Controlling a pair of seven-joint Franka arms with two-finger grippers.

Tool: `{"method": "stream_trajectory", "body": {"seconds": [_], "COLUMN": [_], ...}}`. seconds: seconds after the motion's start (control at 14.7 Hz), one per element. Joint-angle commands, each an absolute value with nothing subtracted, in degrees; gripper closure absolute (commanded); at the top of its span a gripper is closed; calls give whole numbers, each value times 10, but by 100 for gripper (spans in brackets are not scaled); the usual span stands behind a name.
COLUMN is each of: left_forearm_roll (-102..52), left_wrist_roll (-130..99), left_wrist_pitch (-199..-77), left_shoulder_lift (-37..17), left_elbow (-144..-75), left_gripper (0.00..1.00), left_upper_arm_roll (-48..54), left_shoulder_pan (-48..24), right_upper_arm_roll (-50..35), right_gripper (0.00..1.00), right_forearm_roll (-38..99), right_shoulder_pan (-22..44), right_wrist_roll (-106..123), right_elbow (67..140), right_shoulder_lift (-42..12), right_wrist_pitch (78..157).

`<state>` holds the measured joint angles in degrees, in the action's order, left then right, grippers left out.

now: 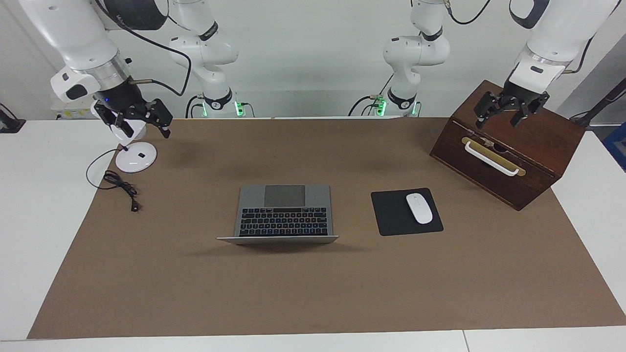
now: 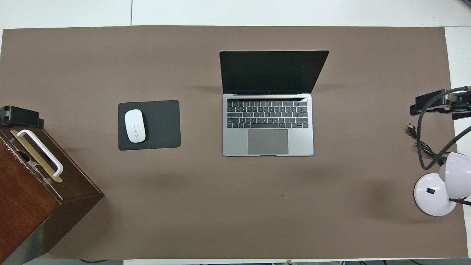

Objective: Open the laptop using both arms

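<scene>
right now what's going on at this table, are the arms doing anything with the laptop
Nothing is being handled. The laptop sits open in the middle of the brown mat, screen up and keyboard showing, so the opening looks done. The left gripper hangs open and empty over the wooden box at its end of the table. The right gripper hangs open near the white lamp at the other end. A white mouse rests on a black mouse pad beside the laptop.
</scene>
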<state>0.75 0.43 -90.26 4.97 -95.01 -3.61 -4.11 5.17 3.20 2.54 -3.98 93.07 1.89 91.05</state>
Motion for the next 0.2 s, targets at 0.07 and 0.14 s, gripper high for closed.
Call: {"method": "stream_trajectory", "body": {"seconds": [0.07, 0.14], "left_forearm_roll": [-1, -1], "left_wrist_roll": [-1, -2], "left_wrist_pitch": [-911, -911], "left_shoulder_lift": [49, 49], "left_elbow": [-951, -951], "left_gripper": [0, 0], "left_upper_arm_roll": [-31, -31], "left_shoulder_pan": [-34, -34], "right_upper_arm_roll": [48, 47], "right_gripper": [0, 0], "right_forearm_roll": [37, 37], "right_shoulder_pan": [17, 17], "right_wrist_roll": [-28, -28], "right_elbow": [940, 940], "right_shoulder_lift": [25, 25], "right_wrist_pitch": [921, 921]}}
